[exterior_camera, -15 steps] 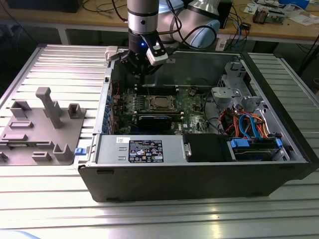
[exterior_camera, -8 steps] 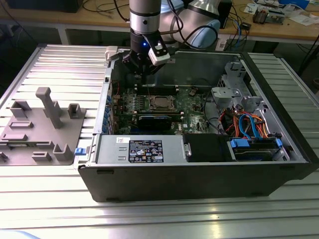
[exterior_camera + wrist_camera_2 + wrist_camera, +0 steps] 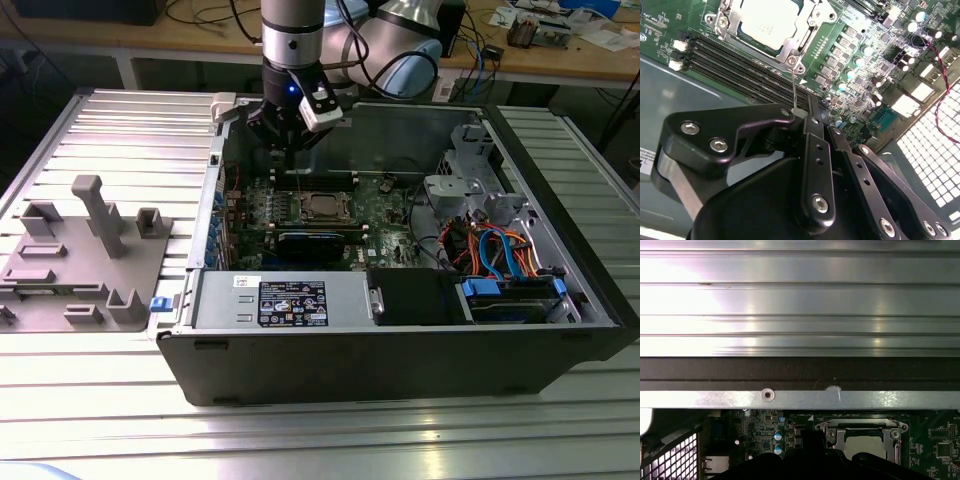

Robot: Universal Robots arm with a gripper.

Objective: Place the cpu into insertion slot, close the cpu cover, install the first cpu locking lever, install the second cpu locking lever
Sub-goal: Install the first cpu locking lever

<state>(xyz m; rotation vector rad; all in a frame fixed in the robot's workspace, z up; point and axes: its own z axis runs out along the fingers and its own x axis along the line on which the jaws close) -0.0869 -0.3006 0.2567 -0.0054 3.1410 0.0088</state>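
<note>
The exterior view looks down from the front, from some way off, at the open computer case (image 3: 400, 250) on the desk (image 3: 120, 130). The second wrist view looks closely past the gripper (image 3: 810, 112) at the insertion slot (image 3: 771, 22). The first wrist view faces the case wall; both wrist views share this slot (image 3: 865, 442).

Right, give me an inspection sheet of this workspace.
Surface: ribbed metal table, carrying an open computer case.
Job's things: cpu shows through the lowered cpu cover; a thin locking lever stands up beside it.
Clutter: grey fixture tray at the exterior view's left.
Hand: shut, its tip at the lever's upper end.
Cables: orange and blue bundle inside the case.
Surroundings: cluttered wooden bench behind.
</note>
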